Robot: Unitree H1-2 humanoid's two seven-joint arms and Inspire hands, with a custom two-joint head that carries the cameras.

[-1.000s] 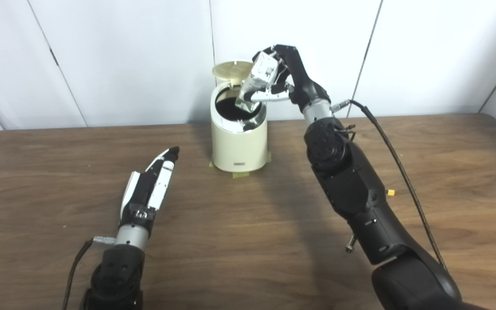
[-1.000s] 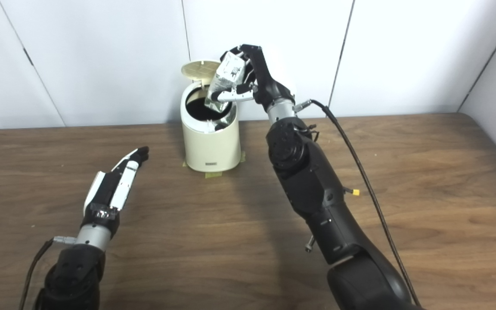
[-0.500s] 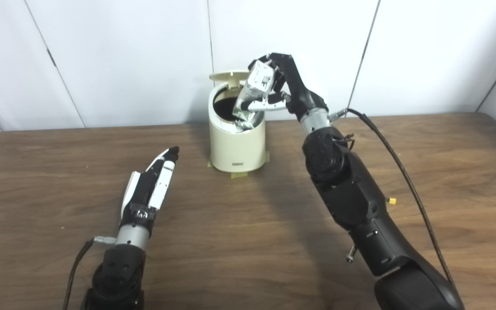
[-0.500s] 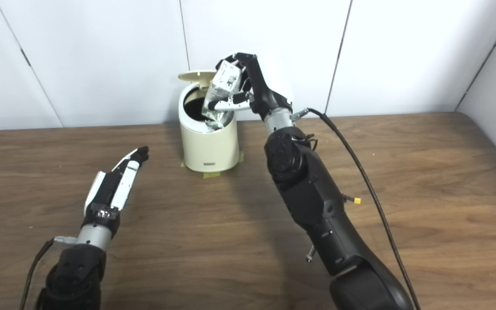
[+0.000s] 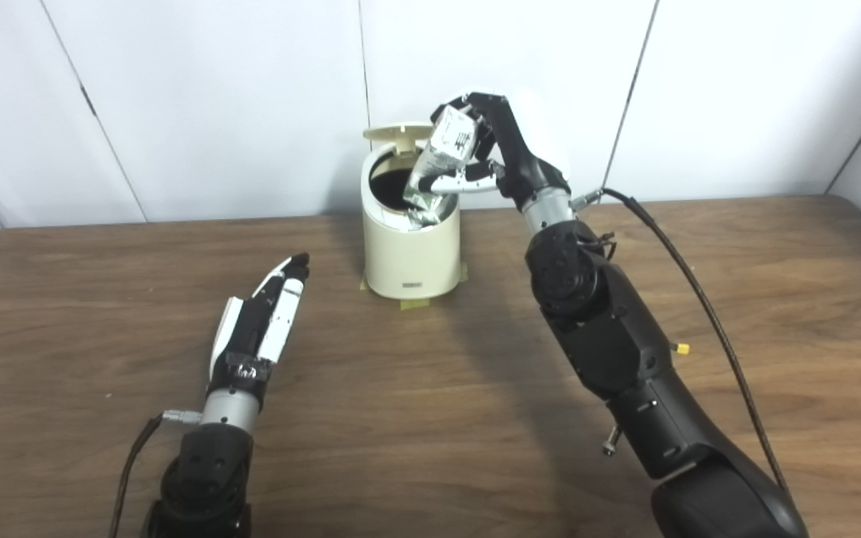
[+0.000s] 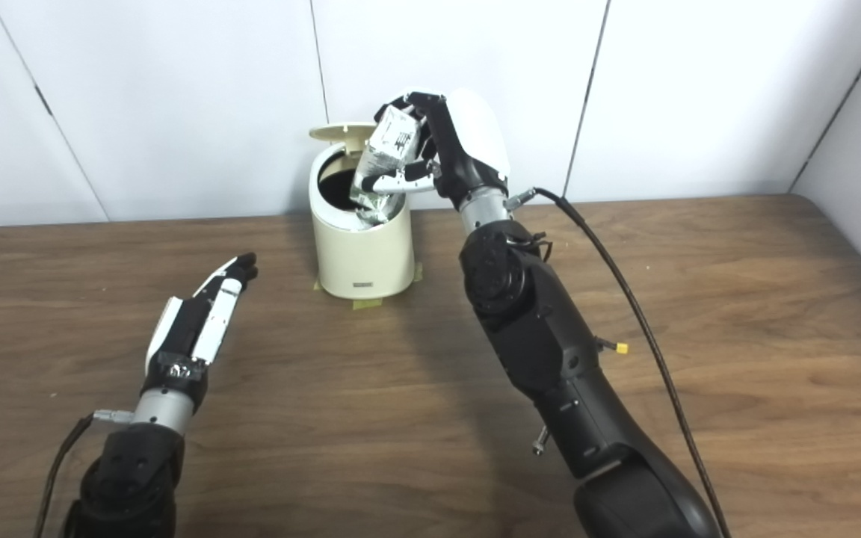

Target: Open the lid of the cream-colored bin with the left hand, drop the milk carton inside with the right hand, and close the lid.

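My right hand (image 5: 501, 153) clamped mid-body on milk carton (image 5: 442, 161), tilted into open bin (image 5: 409, 239) mouth. Carton looks light, crushable; keep squeeze gentle. Left hand (image 5: 262, 323) flat, empty, bin's 7 o'clock.

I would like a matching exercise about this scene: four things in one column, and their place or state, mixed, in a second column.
Things:
1. lid
2. milk carton
3. left hand
4. bin

States:
A. flat and empty, fingers pointing toward the bin
B. tilted, lower end in the bin's opening
C. raised at the back
D. standing on tape strips on the table

Pairs: 1-C, 2-B, 3-A, 4-D
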